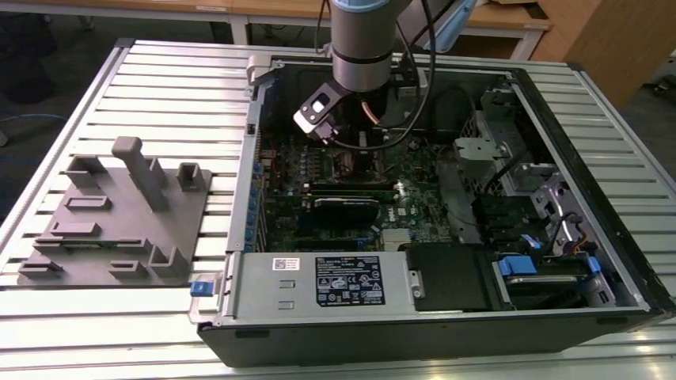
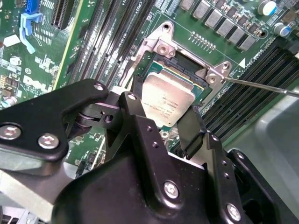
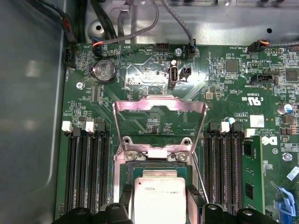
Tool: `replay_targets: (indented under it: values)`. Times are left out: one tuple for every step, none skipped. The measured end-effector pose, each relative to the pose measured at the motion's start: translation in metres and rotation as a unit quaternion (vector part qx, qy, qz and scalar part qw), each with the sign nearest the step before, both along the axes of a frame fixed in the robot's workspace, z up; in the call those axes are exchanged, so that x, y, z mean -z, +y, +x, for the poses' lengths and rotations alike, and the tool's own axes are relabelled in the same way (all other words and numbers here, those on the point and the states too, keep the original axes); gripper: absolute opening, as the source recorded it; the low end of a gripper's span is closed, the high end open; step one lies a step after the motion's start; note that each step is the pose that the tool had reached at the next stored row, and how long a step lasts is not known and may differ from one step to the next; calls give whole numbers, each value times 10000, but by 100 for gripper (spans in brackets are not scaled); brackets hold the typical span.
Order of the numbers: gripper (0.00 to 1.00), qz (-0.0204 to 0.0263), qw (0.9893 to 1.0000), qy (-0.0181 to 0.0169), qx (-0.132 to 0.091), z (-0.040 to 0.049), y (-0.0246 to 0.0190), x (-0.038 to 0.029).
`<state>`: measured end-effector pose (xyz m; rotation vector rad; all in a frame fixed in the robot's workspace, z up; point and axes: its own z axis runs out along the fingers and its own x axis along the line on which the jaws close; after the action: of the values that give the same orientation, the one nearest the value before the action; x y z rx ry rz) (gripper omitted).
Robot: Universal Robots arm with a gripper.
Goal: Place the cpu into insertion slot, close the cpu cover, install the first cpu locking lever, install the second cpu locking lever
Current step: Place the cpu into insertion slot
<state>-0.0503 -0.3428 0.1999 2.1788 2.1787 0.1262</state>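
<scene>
Silver slatted counter (image 1: 158,87) is occupied by an open case (image 1: 423,332); inside, the cpu (image 2: 169,100) is clasped by the pincer (image 2: 162,115) at the slot (image 2: 180,70).

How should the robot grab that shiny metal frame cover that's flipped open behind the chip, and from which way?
Grip the cpu cover by its free far bar, the edge opposite its hinge at the insertion slot. The frame is tilted open, so that bar probably stands clear of the board; come from above, pinching its two flat faces. The gripper is closed on the cpu.
</scene>
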Motion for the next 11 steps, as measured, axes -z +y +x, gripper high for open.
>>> replay_targets:
  values:
    - [54, 0, 10000, 0, 1, 0, 1, 6]
    - [54, -1, 10000, 1, 3, 0, 1, 11]
    - [54, -1, 10000, 0, 6, -1, 4, 17]
    - [54, -1, 10000, 1, 10, -1, 7, 21]
    - [54, -1, 10000, 1, 12, -1, 11, 24]
    - [54, -1, 10000, 0, 13, -1, 14, 27]
    - [54, -1, 10000, 1, 15, 0, 17, 30]
    - [54, -1, 10000, 1, 17, 0, 19, 32]
    - [54, -1, 10000, 1, 18, 0, 19, 33]
    - [54, -1, 10000, 1, 18, -1, 19, 32]
    - [54, -1, 10000, 1, 19, -1, 19, 32]
